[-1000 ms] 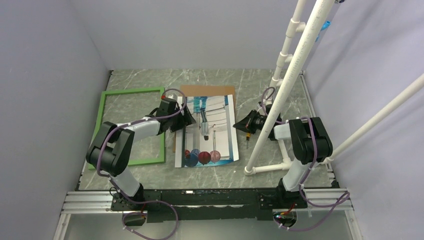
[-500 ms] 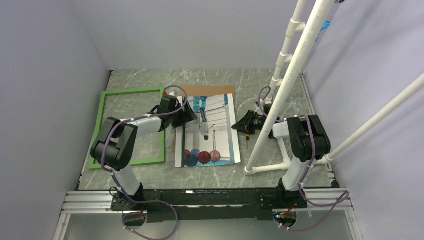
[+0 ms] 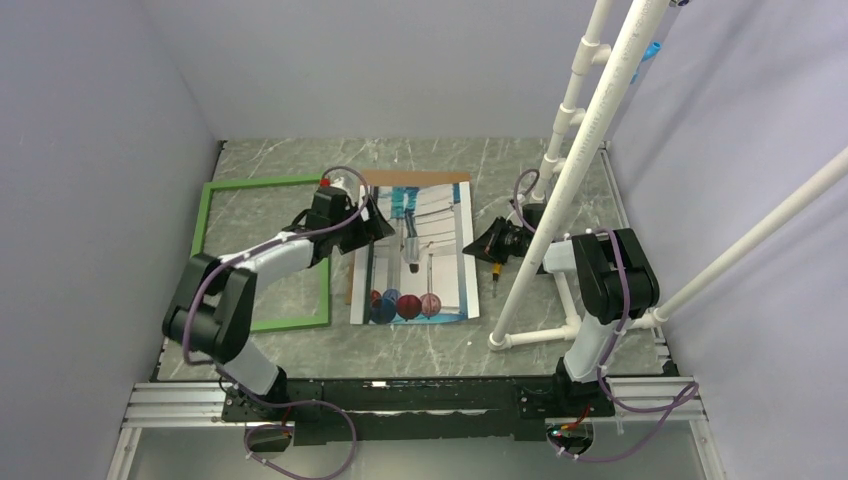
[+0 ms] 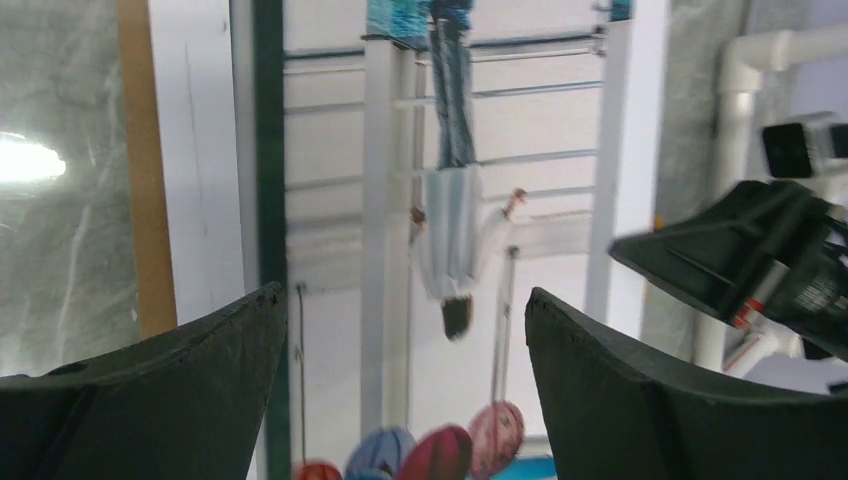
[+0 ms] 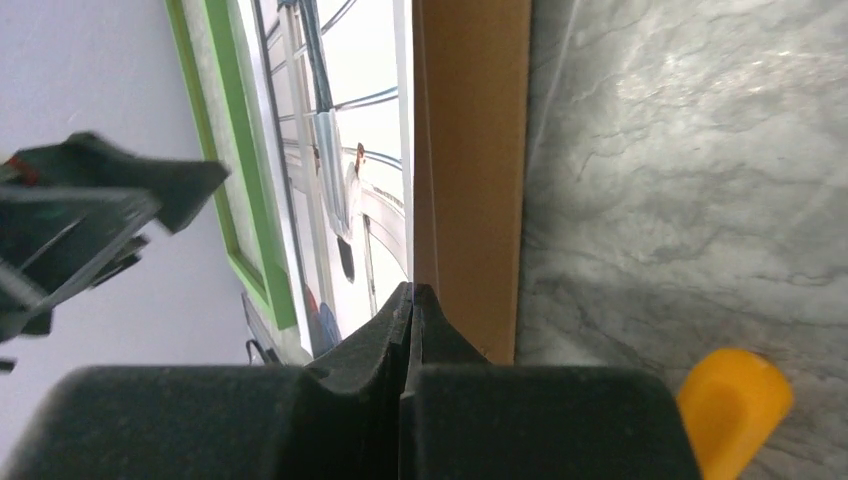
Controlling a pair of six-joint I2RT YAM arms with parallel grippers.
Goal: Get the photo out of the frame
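Note:
The photo [image 3: 425,250] lies face up on the brown backing board [image 3: 415,178] in the middle of the table, its balloons toward me. The green frame [image 3: 262,182] lies flat to its left, with nothing inside it. My left gripper [image 3: 375,228] hangs open over the photo's left edge; in the left wrist view the photo [image 4: 340,200] fills the gap in my left gripper [image 4: 405,295], untouched. My right gripper [image 3: 470,244] is shut at the photo's right edge. In the right wrist view the photo [image 5: 375,130] runs edge-first into the closed right gripper [image 5: 411,290], beside the backing board [image 5: 470,150].
A white PVC pipe rig [image 3: 570,180] stands at the right, its base [image 3: 530,338] on the table beside my right arm. A small yellow piece [image 5: 735,400] lies on the marble just right of the board. My left forearm [image 3: 285,250] crosses the frame's right side.
My left gripper has risen off the photo's left edge, moved toward the back and opened a bit wider. The photo has shifted slightly toward the back. My right gripper stays at the right edge.

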